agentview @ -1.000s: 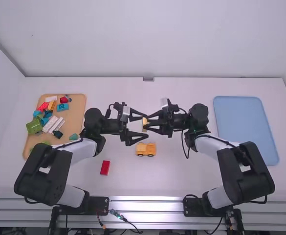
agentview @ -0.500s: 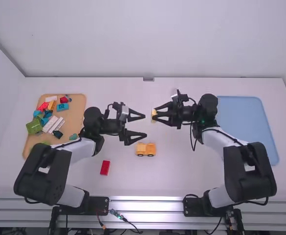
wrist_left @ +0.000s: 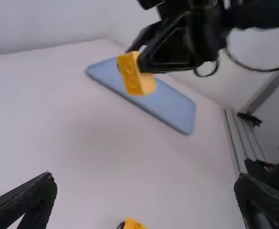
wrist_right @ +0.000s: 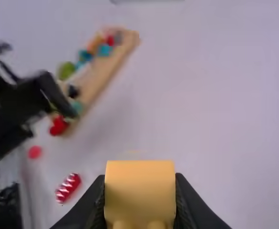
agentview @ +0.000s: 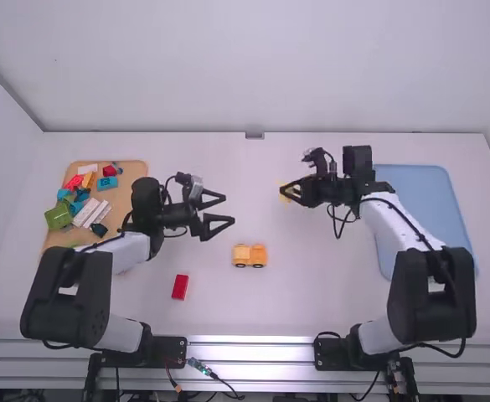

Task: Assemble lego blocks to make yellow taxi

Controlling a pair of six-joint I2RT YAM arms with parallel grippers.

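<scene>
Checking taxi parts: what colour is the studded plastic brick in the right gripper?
Yellow-orange brick, clearest in the right wrist view.

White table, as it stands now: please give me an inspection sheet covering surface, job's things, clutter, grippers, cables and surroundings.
Surface: white table, tan tray at left, blue tray at right.
Job's things: yellow wheeled piece on the table between the arms; yellow block held above the table.
Clutter: red block alone near the left arm; assorted blocks in the tan tray.
Grippers: left gripper open, nothing between its fingers; right gripper shut on the yellow block.
Cables: black cable hanging loose along the right arm.
Surroundings: white wall behind, metal rail along the near edge.
</scene>
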